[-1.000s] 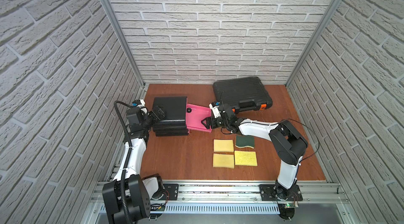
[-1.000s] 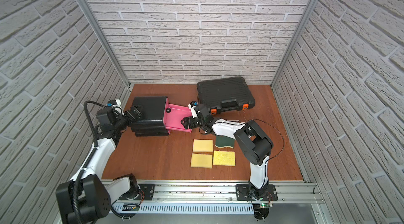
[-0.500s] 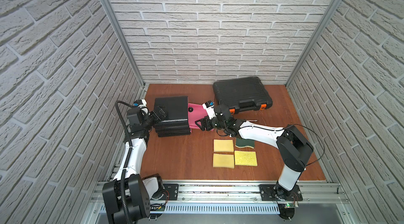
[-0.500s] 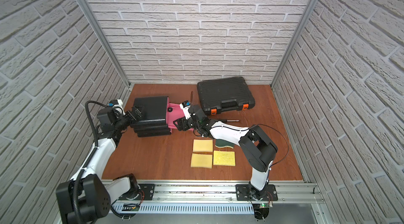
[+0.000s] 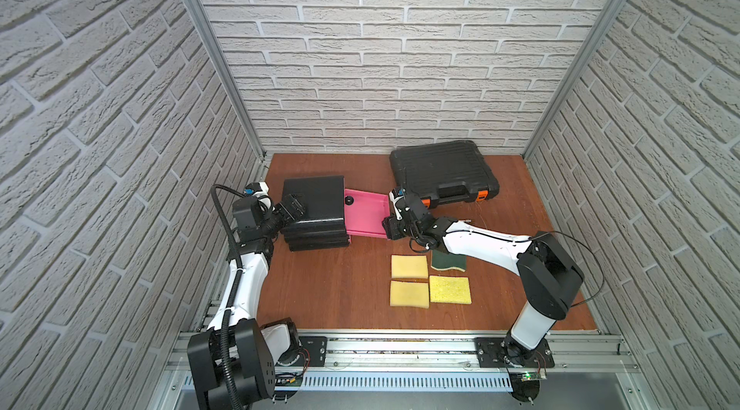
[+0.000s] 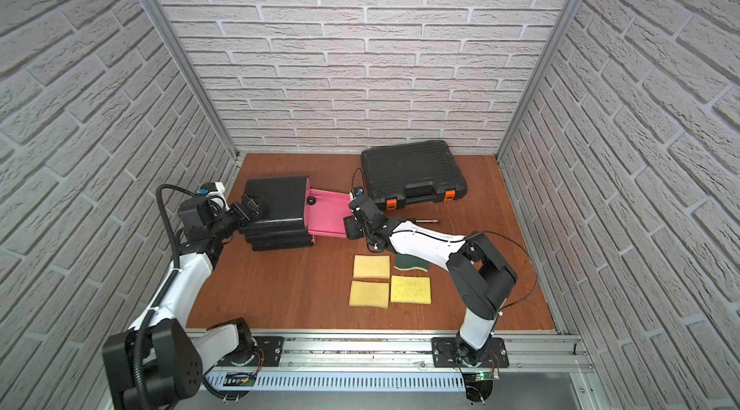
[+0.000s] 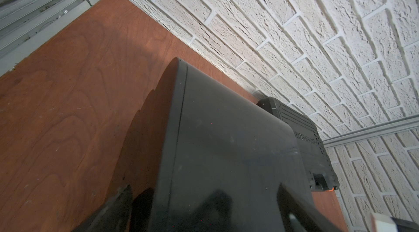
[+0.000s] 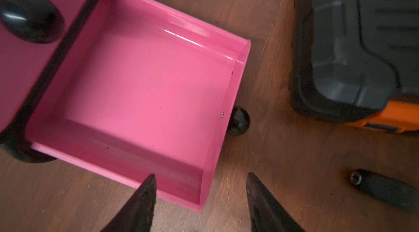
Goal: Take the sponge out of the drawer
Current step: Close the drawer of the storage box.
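Drawer (image 5: 366,214) stands pulled out toward 3 o'clock from the black cabinet (image 5: 316,204), and the right wrist view shows its pink floor bare. Right fingers (image 8: 145,196) hang over its front corner, a fair gap between them, gripping nothing. The front wall's black knob (image 8: 238,121) sits just beyond. Left fingers (image 7: 118,208) are spread wide on the cabinet's top at its 9 o'clock end. Their tips are in view, but contact is hard to judge.

Sponges, 4 of them, lie out on the worktop (image 5: 340,300) at 5 o'clock from the drawer. A pale sponge (image 5: 409,266) has a 2nd pale sponge (image 5: 409,294) at its 6 o'clock. A bright yellow sponge (image 5: 449,290) lies just beside that one. The green sponge (image 5: 448,262) is partly hidden under the right arm.

Room now: only a tight strip of worktop separates the drawer's front edge from the tool case (image 5: 442,171) at 1 o'clock, and the right wrist fills it. The cabinet sits close to the 9 o'clock wall, with the left arm in that gap. Wide open board runs from the cabinet's 6 o'clock side down to the front rail (image 5: 400,342). In both top views the right fingers reach past their own wrist.
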Controlling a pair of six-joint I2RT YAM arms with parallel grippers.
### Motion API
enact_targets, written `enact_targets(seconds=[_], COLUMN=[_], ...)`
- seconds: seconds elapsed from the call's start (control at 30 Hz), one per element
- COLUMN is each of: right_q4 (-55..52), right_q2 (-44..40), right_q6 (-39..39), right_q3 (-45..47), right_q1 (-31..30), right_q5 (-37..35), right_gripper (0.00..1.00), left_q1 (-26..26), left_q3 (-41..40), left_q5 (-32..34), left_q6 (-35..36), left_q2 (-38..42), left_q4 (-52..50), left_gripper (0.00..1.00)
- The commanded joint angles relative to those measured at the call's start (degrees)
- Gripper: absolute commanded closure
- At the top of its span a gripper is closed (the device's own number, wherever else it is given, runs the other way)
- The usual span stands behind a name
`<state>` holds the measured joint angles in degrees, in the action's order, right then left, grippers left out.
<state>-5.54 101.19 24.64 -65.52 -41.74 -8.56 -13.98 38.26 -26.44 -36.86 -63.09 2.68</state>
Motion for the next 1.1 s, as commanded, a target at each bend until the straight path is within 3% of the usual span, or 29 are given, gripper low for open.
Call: enact_targets(seconds=[0.0, 0.17, 0.6, 0.77, 1.07], right_q4=[-0.7, -1.6, -3.3, -9.1, -9.7], right_q2=[2.7, 5.6, 6.8, 6.1, 4.6], right_q6=[0.9, 1.8, 3.5, 3.9, 3.0], right_q3=[-2.3, -4.2, -6.5, -10.4, -10.4], right_q1=[0.4, 0.5, 0.5, 0.3, -0.7], right_q5=[-0.2, 1.0, 2.5, -1.6, -3.6], right_gripper=[0.4, 0.46, 0.97, 0.97, 0.97], left_q1=[0.7, 0.6, 0.8, 0.7, 0.8], left_q3=[-1.0, -0.9, -1.0, -0.6, -0.6], left_q5=[-1.6, -1.7, -3.2, -3.4, -3.7], left_q6=[0.3, 0.3, 0.4, 0.8, 0.9], left_q2=[0.6, 0.4, -0.9, -1.9, -2.1], left_q4=[1.6, 1.9, 3.1, 2.9, 3.4], left_gripper=[0.02, 0.02, 0.02, 0.02, 0.02])
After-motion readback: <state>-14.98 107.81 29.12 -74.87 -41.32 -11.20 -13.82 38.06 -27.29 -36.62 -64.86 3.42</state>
